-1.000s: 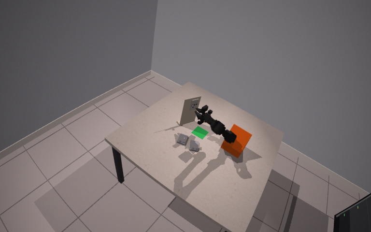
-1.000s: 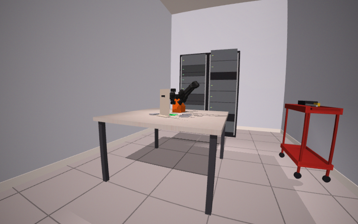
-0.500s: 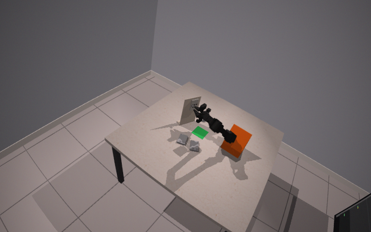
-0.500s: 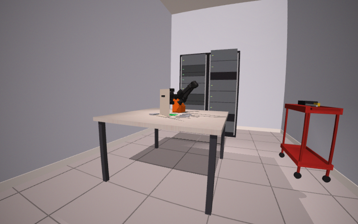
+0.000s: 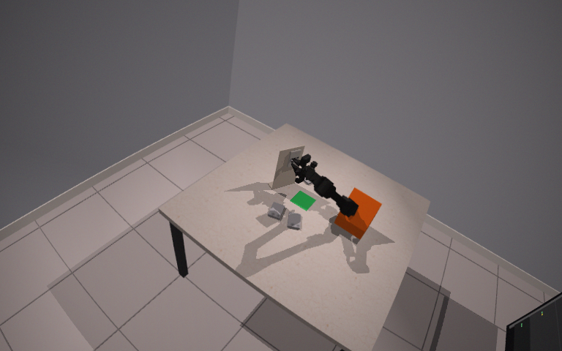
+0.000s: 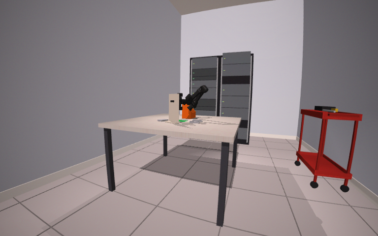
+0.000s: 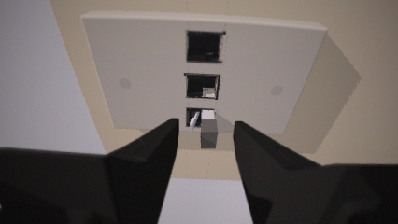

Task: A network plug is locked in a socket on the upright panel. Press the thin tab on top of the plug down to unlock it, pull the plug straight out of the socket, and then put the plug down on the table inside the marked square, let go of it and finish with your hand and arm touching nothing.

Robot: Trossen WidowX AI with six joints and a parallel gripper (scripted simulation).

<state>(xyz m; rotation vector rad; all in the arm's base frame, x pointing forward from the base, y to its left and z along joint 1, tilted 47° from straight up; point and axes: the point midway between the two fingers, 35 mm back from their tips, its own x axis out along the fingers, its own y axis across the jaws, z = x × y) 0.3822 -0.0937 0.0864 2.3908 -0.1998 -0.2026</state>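
Note:
The upright beige panel carries a light faceplate with three square sockets in a row. The small grey plug sits in the socket lowest in the wrist view, with a thin pale tab slanting beside it. My gripper is partly open and close in front of the faceplate. In the wrist view its fingertips stand left and right of the plug, with visible gaps on both sides. Whether they reach along its sides is hard to tell. The green marked square bears no plug.
Two small grey blocks lie beside the green square. Another pale grey item lies near the panel foot. The orange base block is under the arm's shoulder. The table carries them all.

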